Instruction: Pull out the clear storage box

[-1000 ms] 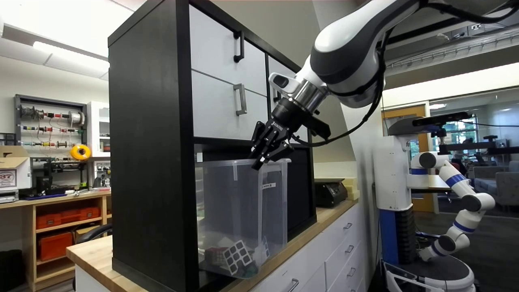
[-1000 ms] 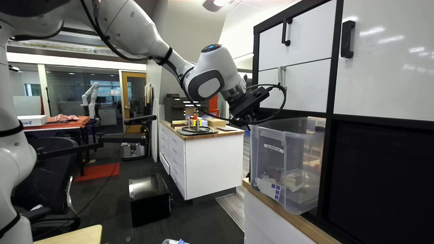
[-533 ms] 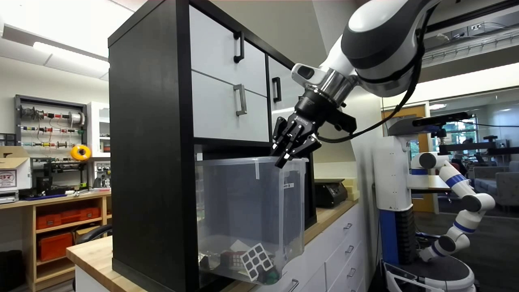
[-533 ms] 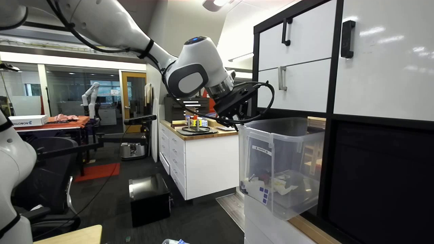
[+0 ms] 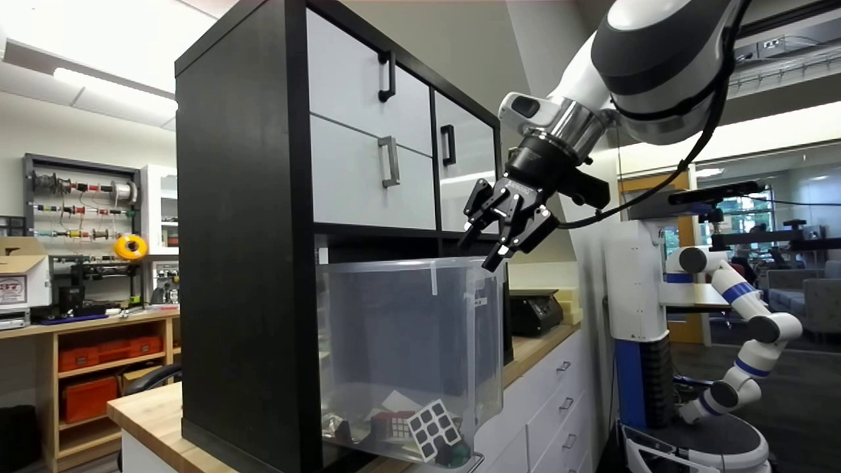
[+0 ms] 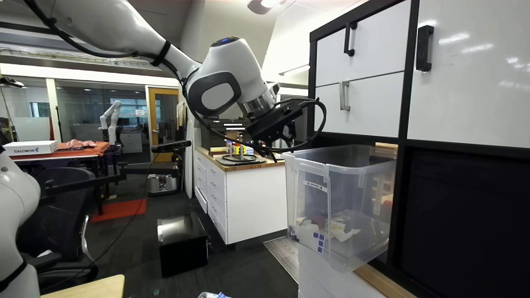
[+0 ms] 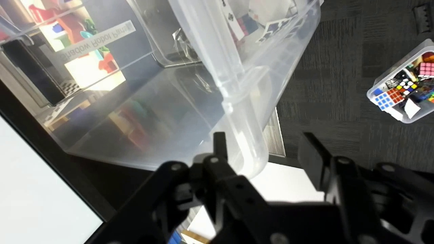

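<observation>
robotiq gripper (image 5: 477, 254), jaws parted, nothing visibly held, hangs at the front rim (image 6: 308, 162) of the clear storage box (image 5: 401, 322), which lies below, jutting from the black cabinet (image 5: 240, 230); contact unclear.

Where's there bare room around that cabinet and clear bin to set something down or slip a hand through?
Bare wood shows at the counter end beside the black cabinet. A hand might pass between the clear storage box and the white drawer above. Crowded: the box's front rim, near the open gripper, and its bottom, holding puzzle cubes.
</observation>
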